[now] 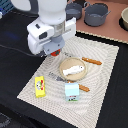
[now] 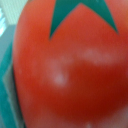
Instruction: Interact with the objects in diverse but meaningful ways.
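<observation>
- Pincer (image 1: 54, 52) holds tomato (image 2: 65, 70), lifted off the mat.
- White piece (image 1: 74, 70) lies on tan plate (image 1: 64, 65).
- Yellow box (image 1: 39, 86) well left of carton (image 1: 72, 92).

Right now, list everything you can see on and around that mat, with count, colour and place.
red vegetable: one, shiny red with green top, fills the wrist view; barely visible under the arm in the exterior view
yellow box: one, yellow with red label, mat's near corner
carton: one, white-blue, near the plate
plate: one, tan, mat centre
white piece: one, on the plate
pots: two, grey, far side
mat: one, cream
arm: one, white; end effector visible
</observation>
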